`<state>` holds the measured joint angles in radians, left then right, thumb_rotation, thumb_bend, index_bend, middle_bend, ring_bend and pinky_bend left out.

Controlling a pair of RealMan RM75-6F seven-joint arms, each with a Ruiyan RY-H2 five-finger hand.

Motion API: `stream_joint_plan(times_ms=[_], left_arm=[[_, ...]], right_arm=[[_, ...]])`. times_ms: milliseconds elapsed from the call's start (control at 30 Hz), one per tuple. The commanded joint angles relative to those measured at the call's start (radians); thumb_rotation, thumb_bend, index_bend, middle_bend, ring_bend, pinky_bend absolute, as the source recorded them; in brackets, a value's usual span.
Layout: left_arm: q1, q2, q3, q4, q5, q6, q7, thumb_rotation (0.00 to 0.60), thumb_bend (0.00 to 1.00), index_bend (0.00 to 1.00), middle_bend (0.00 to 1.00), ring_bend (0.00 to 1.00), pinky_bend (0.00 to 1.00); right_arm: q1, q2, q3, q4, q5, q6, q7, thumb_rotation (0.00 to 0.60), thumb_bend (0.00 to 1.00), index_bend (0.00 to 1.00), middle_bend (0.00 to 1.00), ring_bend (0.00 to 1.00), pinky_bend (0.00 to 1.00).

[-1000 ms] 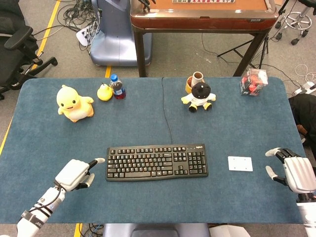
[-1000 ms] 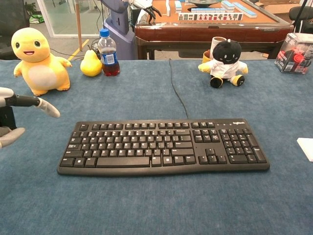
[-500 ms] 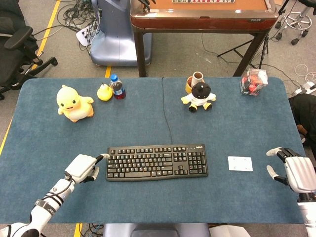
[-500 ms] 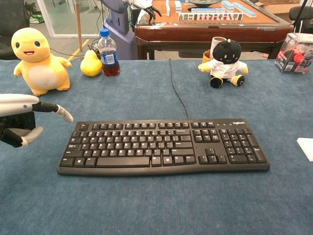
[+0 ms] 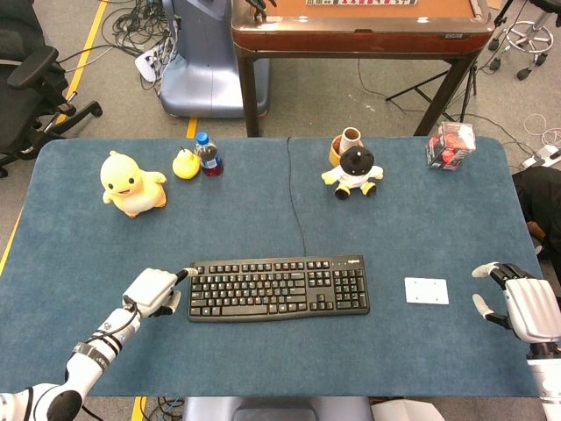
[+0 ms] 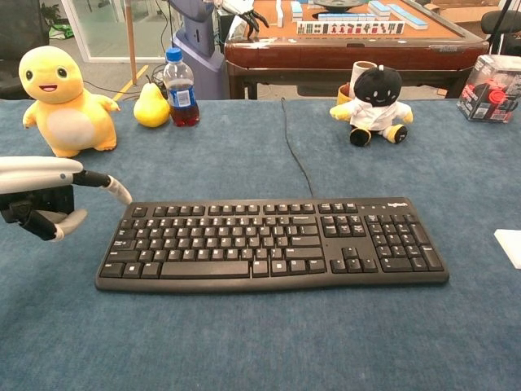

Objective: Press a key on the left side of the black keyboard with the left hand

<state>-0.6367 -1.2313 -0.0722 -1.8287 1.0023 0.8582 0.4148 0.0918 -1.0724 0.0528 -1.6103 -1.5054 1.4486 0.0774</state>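
The black keyboard point(image 5: 279, 288) point(image 6: 273, 243) lies in the middle of the blue table, its cable running to the far edge. My left hand point(image 5: 153, 292) point(image 6: 41, 191) hovers just off the keyboard's left end and holds nothing. One finger point(image 6: 110, 186) reaches out toward the top-left corner keys and the thumb is spread below it, while the others are curled in. Its tip is close to the corner; contact with a key is not visible. My right hand point(image 5: 521, 303) hovers at the table's right edge, fingers apart and holding nothing.
A yellow duck plush point(image 5: 131, 182) point(image 6: 65, 102), a small yellow pear point(image 5: 185, 164) and a cola bottle point(image 5: 208, 154) stand at the back left. A black plush point(image 5: 355, 171) and a clear box point(image 5: 450, 145) stand at the back right. A white card point(image 5: 426, 290) lies right of the keyboard.
My left hand has moved right and forward, from well left of the keyboard to its left end, with the extended finger now at the top-left corner. The right hand has stayed put.
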Motion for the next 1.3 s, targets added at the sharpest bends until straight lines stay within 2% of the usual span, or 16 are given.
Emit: stream_joint_plan(times_ms=[33, 500, 1300], left_arm=[[-0.018, -0.015, -0.002, 0.002, -0.027, 0.0, 0.012, 0.6, 0.64, 0.18, 1.0, 1.0, 1.0], [-0.078, -0.063, 0.017, 0.014, -0.106, 0.006, 0.048, 0.6, 0.64, 0.19, 1.0, 1.0, 1.0], [-0.103, -0.066, 0.068, 0.006, -0.131, 0.034, 0.059, 0.6, 0.64, 0.2, 1.0, 1.0, 1.0]], right_arm=[[-0.001, 0.001, 0.0, -0.001, -0.001, 0.002, 0.001, 0.6, 0.31, 0.43, 0.42, 0.36, 0.56], [-0.002, 0.006, 0.002, -0.001, 0.001, 0.001, 0.01, 0.6, 0.31, 0.43, 0.42, 0.36, 0.56], [0.0, 0.005, 0.002, -0.003, 0.005, -0.007, 0.003, 0.6, 0.31, 0.43, 0.42, 0.36, 0.56]])
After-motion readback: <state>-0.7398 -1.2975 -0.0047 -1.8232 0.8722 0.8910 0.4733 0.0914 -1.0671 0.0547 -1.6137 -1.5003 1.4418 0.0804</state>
